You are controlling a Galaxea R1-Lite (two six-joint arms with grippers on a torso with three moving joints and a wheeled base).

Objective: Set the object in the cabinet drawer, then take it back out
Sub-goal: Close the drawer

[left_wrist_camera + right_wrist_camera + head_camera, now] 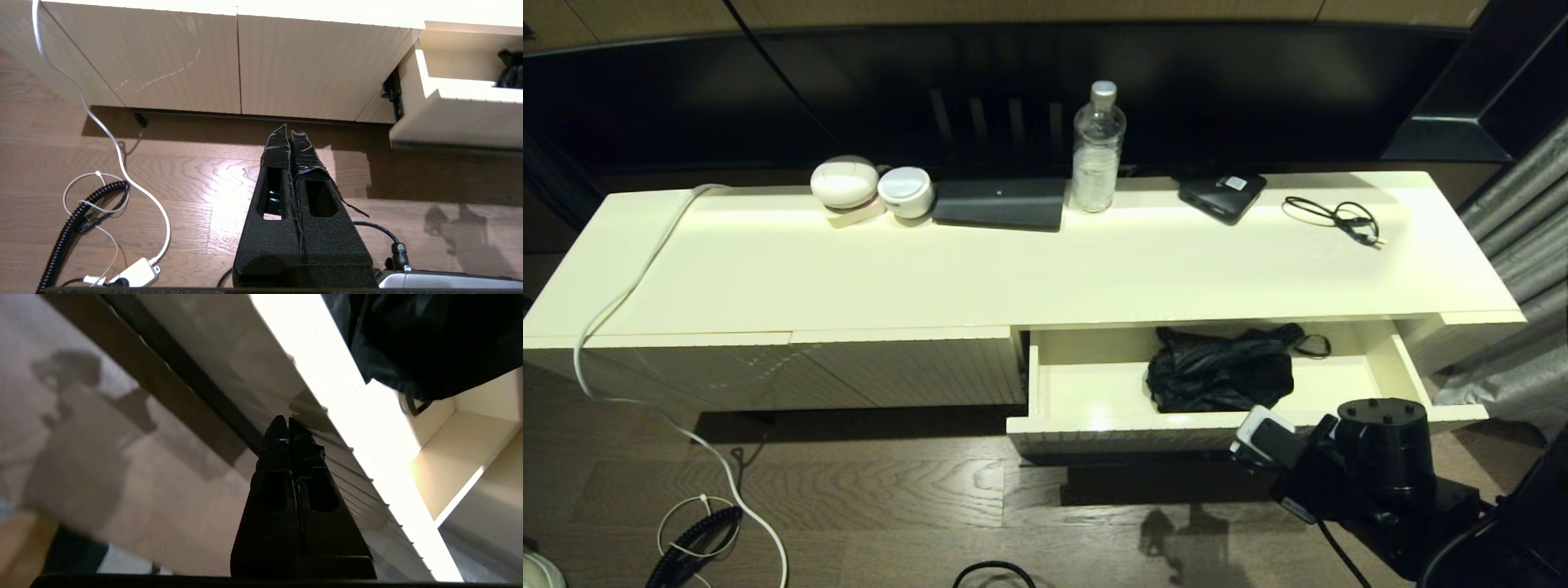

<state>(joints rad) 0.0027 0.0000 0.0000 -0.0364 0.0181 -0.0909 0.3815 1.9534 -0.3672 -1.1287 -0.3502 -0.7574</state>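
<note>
Right gripper [289, 424]: foam-black fingers pressed together, holding nothing, at the ribbed front of the cabinet drawer [1094, 441], low right in the head view. Left gripper [291, 132]: tape-wrapped fingers likewise closed and empty, over the wood-grain floor [184, 179] before the closed ribbed panels [229, 69].

The drawer stands pulled out, centre right of the head view; its interior is smooth cream. Inside, right of centre, lies the umbrella [1221, 369]: a loose, crumpled bundle of shiny black fabric, strap loop at its upper right.

Farther up, the glossy cream cabinet top [1013, 269] carries a clear ribbed bottle [1098, 149].
</note>
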